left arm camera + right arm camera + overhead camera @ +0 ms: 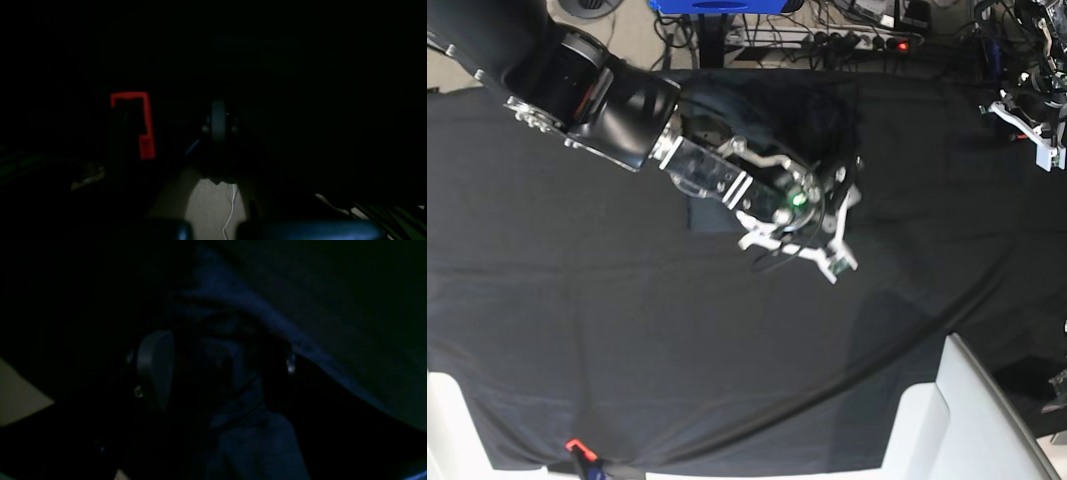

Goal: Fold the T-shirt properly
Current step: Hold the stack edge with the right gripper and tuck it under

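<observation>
Nearest your right wrist camera, a bunched fold of the T-shirt [247, 436] filled the lower middle of that dim view, looking blue-grey and soft, with a hemmed edge running up and to the right. You could read no brand, label or writing anywhere; the pictures were too dark or too coarse for that.

From the base view, the T-shirt [802, 115] lay crumpled on the black-covered counter [627, 350], near its far edge and a little left of centre, mostly hidden beneath your right arm. It was hard to separate from the black cloth under it.

Your right claw [822, 225] stood over the near edge of that heap with its fingers spread wide. In the wrist view, one finger [156, 370] showed left of the cloth, with fabric lying between the jaws; you could not tell whether they touched it.

Your left claw [1032, 125] sat well apart from the shirt, at the counter's far right edge. Its wrist view was almost black, and the claw was closed, holding nothing that showed.
</observation>
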Robot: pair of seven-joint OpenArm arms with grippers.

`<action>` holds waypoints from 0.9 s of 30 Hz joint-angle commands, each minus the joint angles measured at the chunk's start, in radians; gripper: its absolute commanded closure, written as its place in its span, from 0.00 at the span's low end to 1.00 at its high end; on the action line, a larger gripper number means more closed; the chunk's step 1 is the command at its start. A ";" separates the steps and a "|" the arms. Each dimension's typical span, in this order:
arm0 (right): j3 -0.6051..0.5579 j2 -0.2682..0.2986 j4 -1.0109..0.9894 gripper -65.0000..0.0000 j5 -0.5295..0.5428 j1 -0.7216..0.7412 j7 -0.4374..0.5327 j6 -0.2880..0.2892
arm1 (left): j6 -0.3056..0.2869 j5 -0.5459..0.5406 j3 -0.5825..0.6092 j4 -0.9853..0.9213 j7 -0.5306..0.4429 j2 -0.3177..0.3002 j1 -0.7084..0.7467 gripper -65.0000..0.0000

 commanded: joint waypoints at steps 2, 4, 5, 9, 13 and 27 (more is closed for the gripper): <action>0.004 -0.016 0.014 0.41 -0.004 0.025 0.019 0.000 | -0.003 -0.010 -0.007 0.012 -0.015 -0.017 -0.001 1.00; 0.004 -0.016 0.014 0.41 -0.004 0.025 0.019 0.000 | -0.003 -0.010 -0.007 0.012 -0.015 -0.017 -0.001 1.00; 0.004 -0.016 0.014 0.41 -0.004 0.025 0.019 0.000 | -0.003 -0.010 -0.007 0.012 -0.015 -0.017 -0.001 1.00; 0.004 -0.016 0.014 0.53 -0.004 0.025 0.019 0.000 | -0.003 -0.010 -0.007 0.012 -0.015 -0.016 -0.001 1.00; 0.004 -0.016 0.014 0.70 -0.004 0.025 0.019 0.000 | -0.003 -0.010 -0.007 0.012 -0.015 -0.016 -0.001 1.00; 0.009 -0.016 -0.024 1.00 0.002 0.003 0.047 0.000 | -0.003 -0.010 -0.007 0.012 -0.015 -0.016 -0.001 1.00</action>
